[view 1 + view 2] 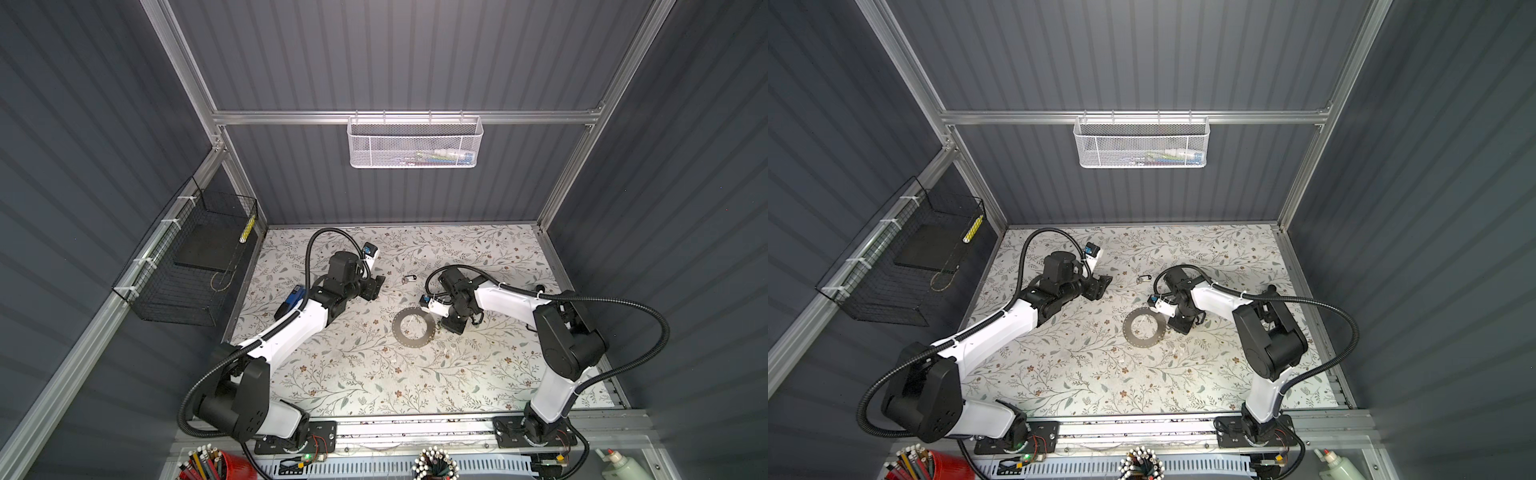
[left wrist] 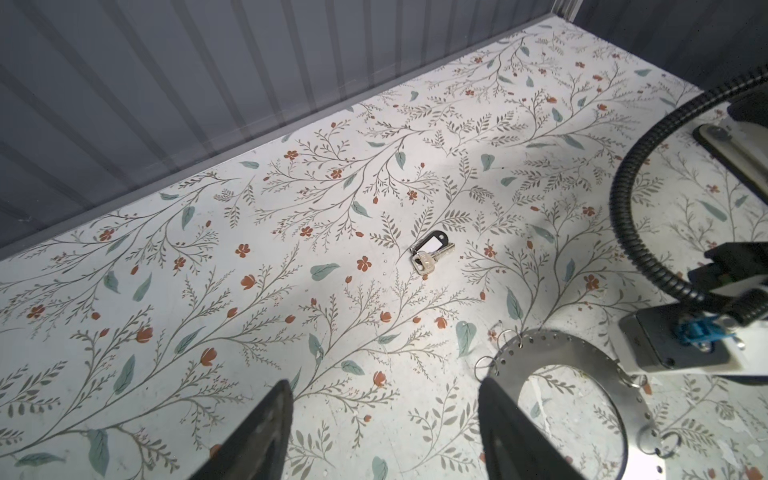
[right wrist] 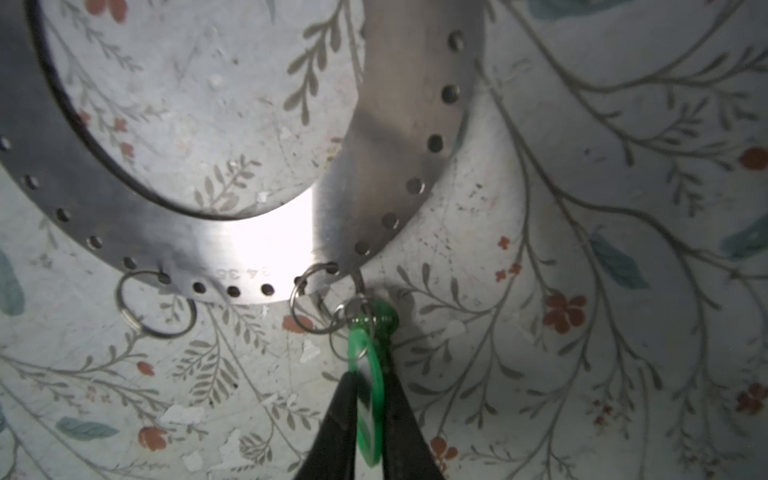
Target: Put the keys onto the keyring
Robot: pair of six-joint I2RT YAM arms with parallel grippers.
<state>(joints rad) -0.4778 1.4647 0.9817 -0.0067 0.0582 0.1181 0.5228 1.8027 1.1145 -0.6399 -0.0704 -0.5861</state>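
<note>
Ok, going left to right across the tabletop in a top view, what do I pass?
Blue stapler → left gripper → black-tagged key → right gripper.

A blue stapler [image 1: 293,300] lies at the left of the floral desk [image 1: 374,382], while a white mesh basket [image 1: 414,143] and a black wire basket [image 1: 187,270] hang on the walls.

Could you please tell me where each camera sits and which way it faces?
Top views: high over the front edge, looking down at the table; left arm and right arm show.
Left wrist: on the left arm, looking across at a black-tagged key; the open left tool shows.
Right wrist: on the right arm, close above the keyring; the right tool flanks a green tag.
Shared: every view shows the keyring.
</note>
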